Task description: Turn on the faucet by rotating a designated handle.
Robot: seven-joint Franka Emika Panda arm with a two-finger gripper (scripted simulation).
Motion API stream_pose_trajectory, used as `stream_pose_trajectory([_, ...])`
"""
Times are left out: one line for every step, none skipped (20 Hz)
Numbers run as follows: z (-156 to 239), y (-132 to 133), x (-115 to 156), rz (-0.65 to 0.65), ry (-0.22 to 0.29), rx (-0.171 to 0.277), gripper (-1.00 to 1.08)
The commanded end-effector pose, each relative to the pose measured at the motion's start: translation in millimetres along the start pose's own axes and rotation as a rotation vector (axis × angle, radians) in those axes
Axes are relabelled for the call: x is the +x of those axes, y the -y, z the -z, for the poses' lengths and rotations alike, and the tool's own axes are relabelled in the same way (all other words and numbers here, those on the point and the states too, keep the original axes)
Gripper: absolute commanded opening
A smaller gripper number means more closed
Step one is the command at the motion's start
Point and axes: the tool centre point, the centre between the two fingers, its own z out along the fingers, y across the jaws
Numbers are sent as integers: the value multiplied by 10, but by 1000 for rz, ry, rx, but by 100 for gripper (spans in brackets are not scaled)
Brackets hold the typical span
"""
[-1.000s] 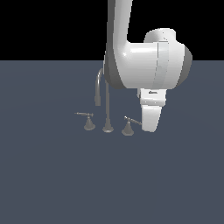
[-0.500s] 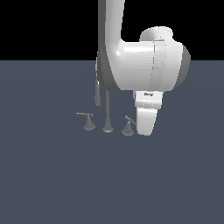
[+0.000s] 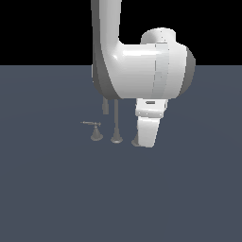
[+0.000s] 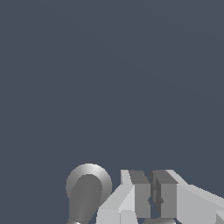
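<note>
The faucet's thin gooseneck spout [image 3: 115,122] stands on its flared base. In the wrist view that base and stem [image 4: 88,188] show beside my fingers [image 4: 139,192]. The handle is almost wholly hidden behind my gripper [image 3: 147,141]; only a sliver of its cone base [image 3: 134,141] shows, on the exterior view's right of the spout. The gripper [image 4: 151,176] is low, near the floor, its two fingers nearly touching with nothing seen between them. The twin handle [image 3: 96,132] with its thin lever stands on the exterior view's left of the spout.
The faucet set stands on a flat dark blue-grey floor [image 3: 56,189]. My bulky white arm [image 3: 142,71] rises above the faucet and hides the top of the spout.
The gripper has moved toward the exterior view's left, closing on the faucet. It now covers the handle on the view's right of the spout, whose lever showed a second ago.
</note>
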Motion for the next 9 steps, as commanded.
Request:
stream_pose_trajectory([-4,9,-246,28,6,0,-100])
stream_pose_trajectory([-7,13,-312,32,7,-1,-100])
stream_pose_trajectory([-9,17,-378,36,8,-2,-100])
stream_pose_trajectory([-12,20,-443,41,9,-3,-100])
stream_pose_trajectory([-14,24,-509,45,10,-3,-100])
stream_pose_trajectory([-16,27,-574,50,11,-4,-100])
stream_pose_trajectory([-19,30,-639,54,12,-5,-100])
stream_pose_trajectory([-21,33,-703,58,13,-6,-100])
stream_pose_trajectory([-21,33,-703,58,13,-6,-100])
